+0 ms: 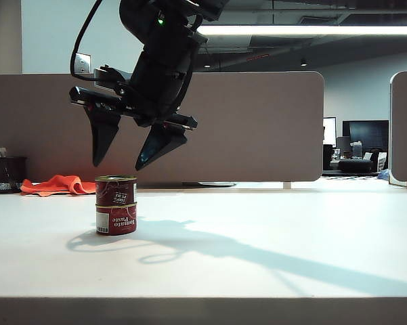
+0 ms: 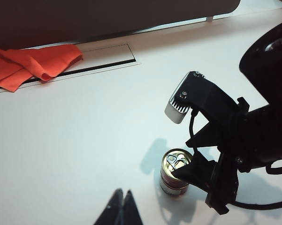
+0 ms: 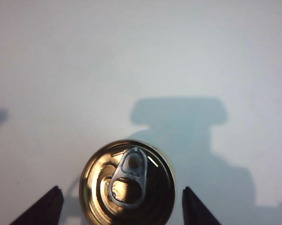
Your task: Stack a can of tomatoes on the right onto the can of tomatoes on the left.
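Two red tomato cans stand stacked on the white table. The upper can (image 1: pixel 116 190) sits squarely on the lower can (image 1: pixel 116 220). My right gripper (image 1: pixel 120 163) hangs open just above the stack, reaching across to the left of the exterior view. Its fingers stand apart from the can. In the right wrist view the upper can's gold pull-tab lid (image 3: pixel 127 183) lies between the two spread fingertips of the right gripper (image 3: pixel 121 188), with a gap on each side. My left gripper (image 2: pixel 122 192) is shut on nothing, high above the table.
An orange cloth (image 1: pixel 57 184) lies at the back left beside a black mesh cup (image 1: pixel 7 175). A brown partition (image 1: pixel 257 122) runs along the table's far edge. The right arm's dark body (image 2: pixel 258 131) fills one side of the left wrist view.
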